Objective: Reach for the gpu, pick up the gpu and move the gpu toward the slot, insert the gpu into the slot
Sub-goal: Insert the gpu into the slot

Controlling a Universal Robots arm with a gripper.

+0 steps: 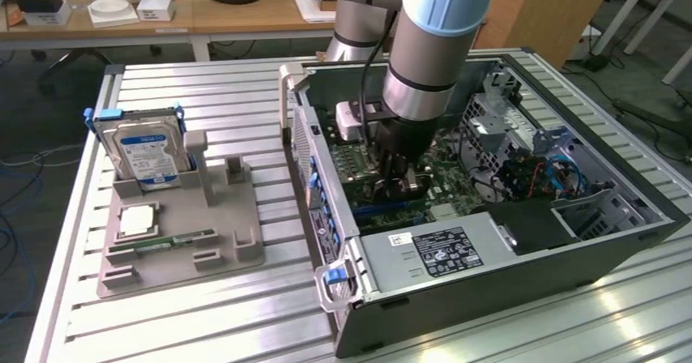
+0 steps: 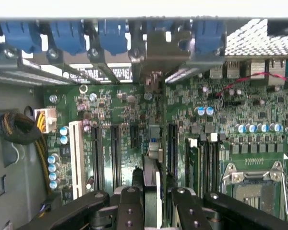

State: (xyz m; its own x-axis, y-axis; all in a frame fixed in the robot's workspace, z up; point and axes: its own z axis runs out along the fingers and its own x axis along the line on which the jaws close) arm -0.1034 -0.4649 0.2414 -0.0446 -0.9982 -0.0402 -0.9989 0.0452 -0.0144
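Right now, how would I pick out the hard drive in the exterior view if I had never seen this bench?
Start at the open computer case and look toward the exterior view's left, to the grey holder tray on the slatted table. The hard drive stands upright at the tray's far end. Its silver body and blue label set it apart from the flat chip and thin green memory stick lying nearer.

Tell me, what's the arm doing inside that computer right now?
Gripper shut on gpu, seen edge-on. Card upright over the motherboard slots, bracket at the case's rear wall. Nothing seen blocking the slot.
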